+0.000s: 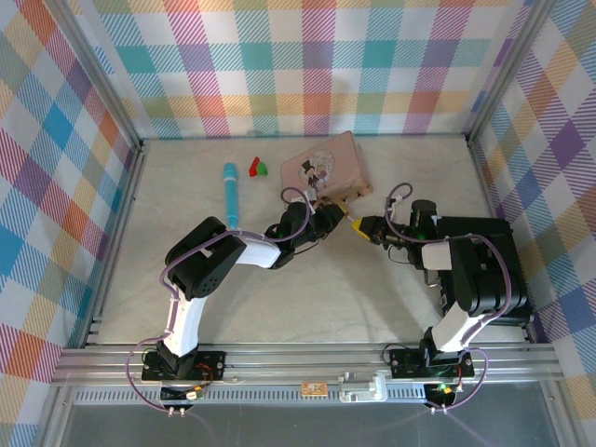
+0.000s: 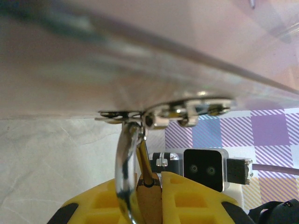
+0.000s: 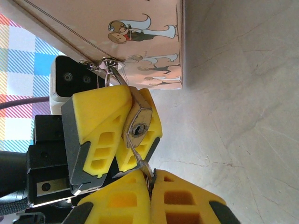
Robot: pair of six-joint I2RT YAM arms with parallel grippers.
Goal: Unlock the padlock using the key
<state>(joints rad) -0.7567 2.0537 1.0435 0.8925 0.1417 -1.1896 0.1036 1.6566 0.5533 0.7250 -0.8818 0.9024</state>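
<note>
You see the padlock (image 3: 138,125) hanging from the metal hasp (image 2: 187,111) on the front edge of the pink box (image 1: 352,175), its shackle (image 2: 125,163) looped up through it. Your left gripper (image 2: 145,200) has its yellow fingers (image 3: 100,119) clamped on the brass body just below that edge of the box, keyhole facing out. Your right gripper (image 3: 150,181), a little farther out from the box, pinches the key (image 3: 141,161) tightly. The key's thin blade points at the padlock's face with its tip just beside the keyhole, not inside it.
</note>
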